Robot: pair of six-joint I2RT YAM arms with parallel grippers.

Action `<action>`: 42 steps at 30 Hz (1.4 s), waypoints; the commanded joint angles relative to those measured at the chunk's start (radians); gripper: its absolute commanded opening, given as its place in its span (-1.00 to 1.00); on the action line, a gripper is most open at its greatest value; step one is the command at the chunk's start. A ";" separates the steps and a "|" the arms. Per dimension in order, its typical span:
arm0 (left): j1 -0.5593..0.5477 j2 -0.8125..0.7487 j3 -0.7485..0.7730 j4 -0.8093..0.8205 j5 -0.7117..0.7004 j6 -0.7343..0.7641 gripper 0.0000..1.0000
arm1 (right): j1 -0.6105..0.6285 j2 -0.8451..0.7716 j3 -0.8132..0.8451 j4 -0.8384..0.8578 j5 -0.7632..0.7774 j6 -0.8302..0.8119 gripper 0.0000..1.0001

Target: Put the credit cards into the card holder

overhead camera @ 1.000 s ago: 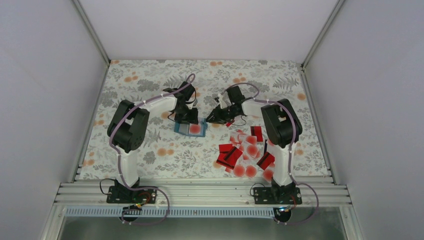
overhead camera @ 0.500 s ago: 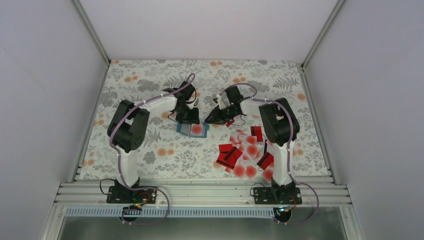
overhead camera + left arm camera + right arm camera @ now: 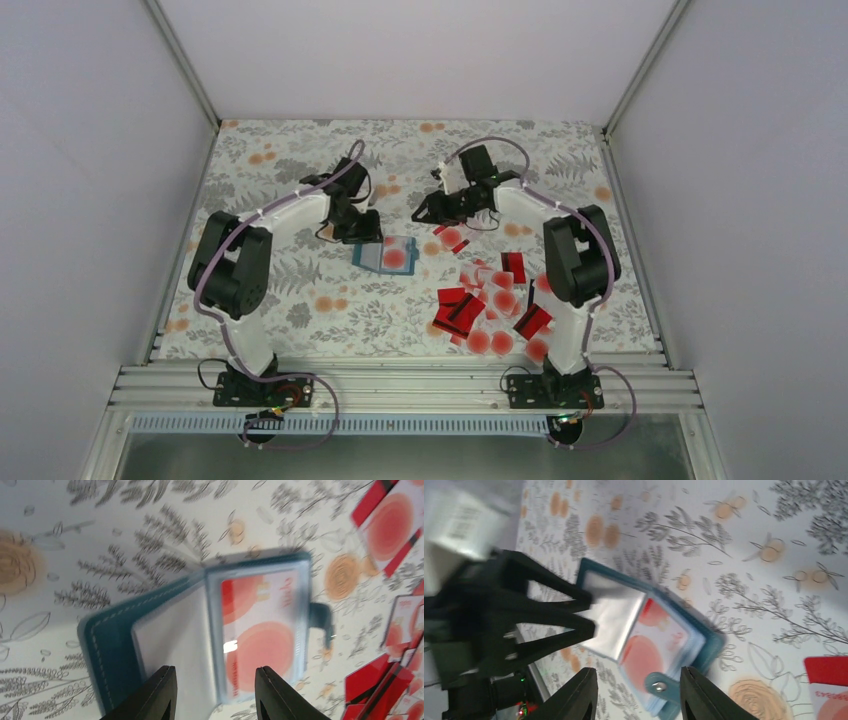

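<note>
Floral cloth (image 3: 300,300) lies underneath; at its middle sits the card holder (image 3: 385,256), open, a red-dot card (image 3: 262,642) in its right sleeve. My left gripper (image 3: 215,675) is parted over its left half, perhaps touching the clear leaf (image 3: 172,645). My right gripper (image 3: 639,675), released and empty, hovers just far-right of it. Near right lie loose cards (image 3: 490,305).

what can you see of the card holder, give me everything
The card holder is a small teal-blue wallet, leather-like, with pale stitching round its cover. It lies open, its left half tilted up, on the floral tablecloth near mid-table. Inside are clear plastic sleeves; the one on the snap side holds a pale card with a large red dot. A short closing tab with a metal snap sticks out from that edge. The left gripper, open, is at the other sleeve; whether it touches cannot be told.
</note>
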 commanded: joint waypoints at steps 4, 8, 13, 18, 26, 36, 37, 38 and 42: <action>0.031 -0.016 -0.109 0.044 -0.002 0.035 -0.18 | 0.095 -0.113 -0.035 0.003 -0.020 0.077 -0.13; 0.043 -0.016 -0.138 0.064 0.002 0.052 -0.20 | 0.156 -0.101 -0.038 0.056 -0.018 0.140 -0.12; 0.050 -0.009 -0.161 0.082 0.012 0.073 -0.27 | 0.232 -0.026 0.056 0.023 0.017 0.154 -0.11; 0.050 0.001 -0.162 0.092 0.025 0.083 -0.30 | 0.266 0.046 0.075 0.021 0.029 0.184 -0.11; 0.050 -0.001 -0.166 0.102 0.033 0.078 -0.31 | 0.221 0.045 0.005 -0.029 0.132 0.181 -0.08; 0.050 0.026 -0.145 0.094 0.056 0.085 -0.37 | 0.162 0.022 -0.067 0.019 0.080 0.183 -0.07; 0.050 0.028 -0.140 0.092 0.058 0.086 -0.38 | 0.162 0.029 -0.059 0.017 0.076 0.182 -0.07; 0.050 0.031 -0.133 0.089 0.059 0.086 -0.38 | 0.162 0.032 -0.053 0.016 0.075 0.180 -0.07; 0.047 0.045 -0.110 0.077 0.062 0.087 -0.40 | 0.161 0.042 -0.039 0.018 0.067 0.174 -0.07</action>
